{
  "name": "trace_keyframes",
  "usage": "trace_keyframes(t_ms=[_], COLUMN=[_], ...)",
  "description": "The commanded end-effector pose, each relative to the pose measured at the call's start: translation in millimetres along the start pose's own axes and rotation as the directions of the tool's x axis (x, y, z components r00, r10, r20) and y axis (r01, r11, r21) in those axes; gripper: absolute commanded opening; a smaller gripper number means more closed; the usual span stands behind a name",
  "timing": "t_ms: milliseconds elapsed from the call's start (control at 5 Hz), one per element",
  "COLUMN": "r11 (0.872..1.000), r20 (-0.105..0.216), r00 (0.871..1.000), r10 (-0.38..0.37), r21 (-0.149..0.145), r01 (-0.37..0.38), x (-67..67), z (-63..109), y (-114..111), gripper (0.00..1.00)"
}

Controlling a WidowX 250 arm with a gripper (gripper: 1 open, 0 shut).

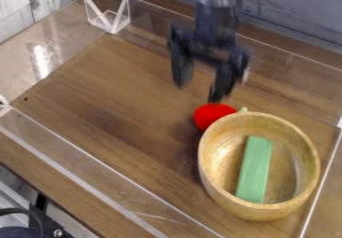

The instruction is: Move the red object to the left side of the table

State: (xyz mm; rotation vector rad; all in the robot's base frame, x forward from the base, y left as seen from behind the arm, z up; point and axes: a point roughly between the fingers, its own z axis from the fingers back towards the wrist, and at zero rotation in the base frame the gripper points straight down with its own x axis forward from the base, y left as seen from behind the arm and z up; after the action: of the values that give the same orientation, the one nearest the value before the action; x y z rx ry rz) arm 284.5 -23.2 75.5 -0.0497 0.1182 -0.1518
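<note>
The red object (pixel 211 116), a small round bright-red toy fruit, lies on the brown wood-grain table (pixel 107 112), touching the left rim of the wooden bowl (pixel 214 167). My gripper (pixel 207 76) hangs a little above and behind the fruit, blurred by motion, pointing down with its two dark fingers spread apart. Nothing sits between the fingers.
A green rectangular block (pixel 255 168) lies inside the round light-wood bowl at the right front. Low clear acrylic walls (pixel 80 172) border the table. A clear folded stand (pixel 107 14) sits at the back left.
</note>
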Motion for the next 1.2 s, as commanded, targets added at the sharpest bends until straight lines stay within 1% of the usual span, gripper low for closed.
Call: trace_keyframes(t_ms=[0,200,400,600,800,1000], r11=[0.993,0.975,0.953,0.941,0.93,0.922], r20=[0.055,0.07,0.078,0.082,0.076,0.078], r00=[0.991,0.972,0.95,0.938,0.928,0.921], r10=[-0.119,-0.222,-0.302,-0.337,-0.365,-0.382], r21=[0.018,0.033,0.046,0.06,0.082,0.096], r01=[0.119,0.22,0.3,0.333,0.359,0.374], x=[11.8,12.3,18.5,23.1,26.2,34.7], z=[-11.3,-21.3,-26.0,-29.6,-28.1,-30.4], y=[-12.0,-9.9,1.4,-3.7,-10.8,-4.7], gripper=[1.0,1.0,1.0,1.0,1.0,1.0])
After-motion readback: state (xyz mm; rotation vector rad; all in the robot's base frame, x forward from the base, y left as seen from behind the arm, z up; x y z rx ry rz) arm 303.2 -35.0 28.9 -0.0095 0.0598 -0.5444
